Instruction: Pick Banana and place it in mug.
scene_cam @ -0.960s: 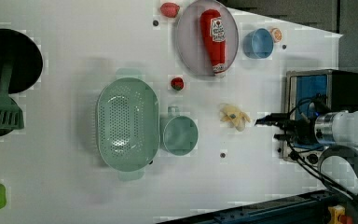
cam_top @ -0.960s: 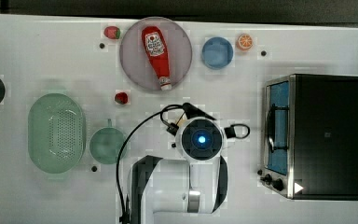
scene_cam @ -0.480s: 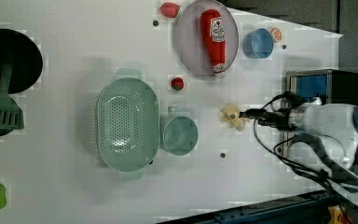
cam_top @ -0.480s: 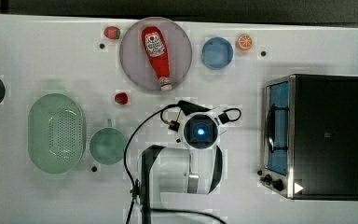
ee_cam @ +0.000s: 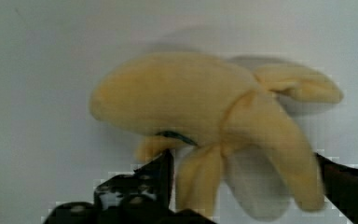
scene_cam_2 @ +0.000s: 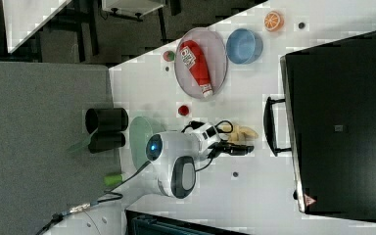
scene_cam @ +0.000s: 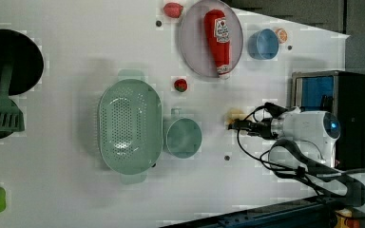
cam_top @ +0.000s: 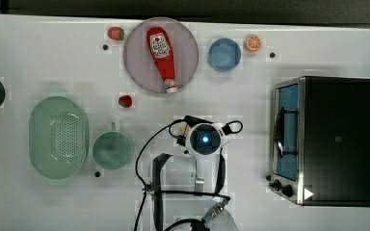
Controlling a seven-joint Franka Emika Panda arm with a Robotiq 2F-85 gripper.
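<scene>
The banana (ee_cam: 205, 107) is a yellow plush one with its peel flaps spread, lying on the white table (scene_cam: 66, 199). My gripper (ee_cam: 247, 186) is open, with one black finger (ee_cam: 154, 182) on each side of the lower flaps. In the left view the gripper (scene_cam: 235, 126) is at the banana (scene_cam: 234, 115), to the left view's right of the mug. The right view shows the banana (scene_cam_2: 242, 132) beside the fingers (scene_cam_2: 242, 148). The pale teal mug (cam_top: 112, 150) stands empty next to the colander; in the top view my hand (cam_top: 204, 139) covers the banana.
A green colander (cam_top: 58, 137) sits beside the mug. A plate with a ketchup bottle (cam_top: 162, 50), a blue cup (cam_top: 224, 54) and an orange slice (cam_top: 252, 43) lie at the far side. A toaster oven (cam_top: 327, 139) stands close to the arm. A small strawberry (cam_top: 125, 101) lies near the mug.
In the left view my gripper has come down from above to the banana, and now straddles it. The banana and mug stay put.
</scene>
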